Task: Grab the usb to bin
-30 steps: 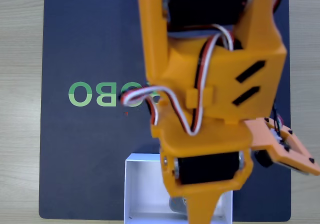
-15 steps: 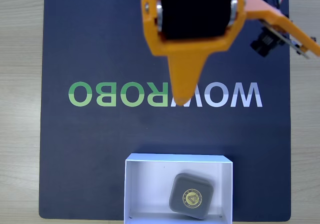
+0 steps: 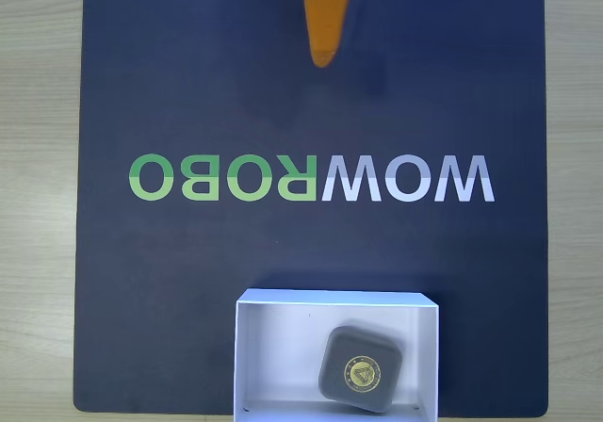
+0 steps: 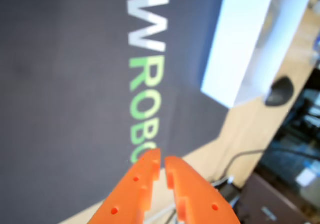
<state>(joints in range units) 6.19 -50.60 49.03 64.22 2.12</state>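
While the usb (image 3: 362,369) inside the bin (image 3: 273,347), claw (image 4: 162,158) nearly closed, empty.

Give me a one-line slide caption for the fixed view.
Grey usb lies inside the white bin on the dark mat, orange gripper far off at the top edge.
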